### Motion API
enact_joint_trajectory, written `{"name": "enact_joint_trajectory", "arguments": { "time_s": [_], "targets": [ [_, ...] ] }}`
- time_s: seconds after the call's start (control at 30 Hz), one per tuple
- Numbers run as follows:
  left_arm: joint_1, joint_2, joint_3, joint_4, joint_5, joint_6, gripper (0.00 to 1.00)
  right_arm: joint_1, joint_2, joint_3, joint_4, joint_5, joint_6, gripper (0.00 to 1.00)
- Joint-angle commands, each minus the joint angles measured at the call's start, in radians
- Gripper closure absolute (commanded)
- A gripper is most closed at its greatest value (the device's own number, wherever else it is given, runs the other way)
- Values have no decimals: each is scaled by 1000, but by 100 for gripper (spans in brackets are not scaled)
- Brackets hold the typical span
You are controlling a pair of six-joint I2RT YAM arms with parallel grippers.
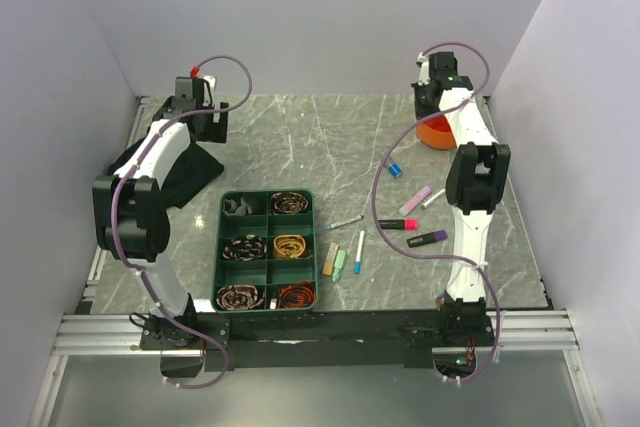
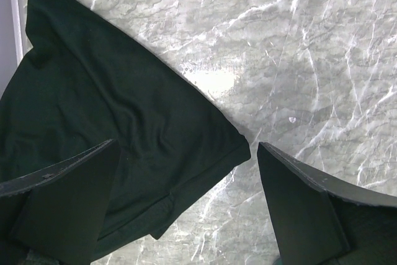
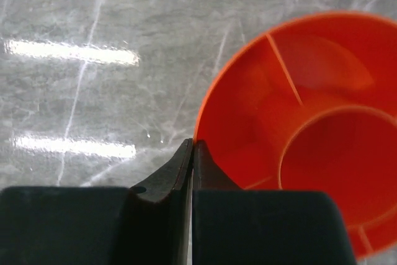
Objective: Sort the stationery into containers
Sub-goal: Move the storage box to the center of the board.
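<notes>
Right pincer (image 3: 192,151) sitting closed at rim of round orange plastic pot (image 3: 248,85). Left pincer (image 2: 187,150) gaping wide over black cloth (image 2: 93,91).

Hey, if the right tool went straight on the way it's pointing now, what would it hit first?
Most likely the rim of the orange pot: the shut right tool has its tips lined up on that edge. Depth is unclear, so it might slip just outside onto the marble table.

From behind, the overhead camera is looking down; wrist cameras are hovering close over its far-right round orange plastic pot (image 3: 248,103) and far-left black cloth (image 2: 111,122).
</notes>
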Motion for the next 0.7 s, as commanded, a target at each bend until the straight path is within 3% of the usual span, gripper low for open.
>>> {"name": "enact_joint_trajectory", "arguments": {
  "time_s": [0.0,0.33,0.47,0.67],
  "targets": [
    [-4,-45,-8,23,-2,-10,1,52,-40,-35,-13,17,-23,100],
    [-6,-62,-38,36,7,-20,1,193,-146,-69,-24,-159,-174,100],
    [-4,-68,-52,39,7,-24,1,249,-215,-180,51,-218,-223,100],
    [-4,-88,-70,38,12,-24,1,312,-212,-191,68,-285,-267,100]
  ]
}}
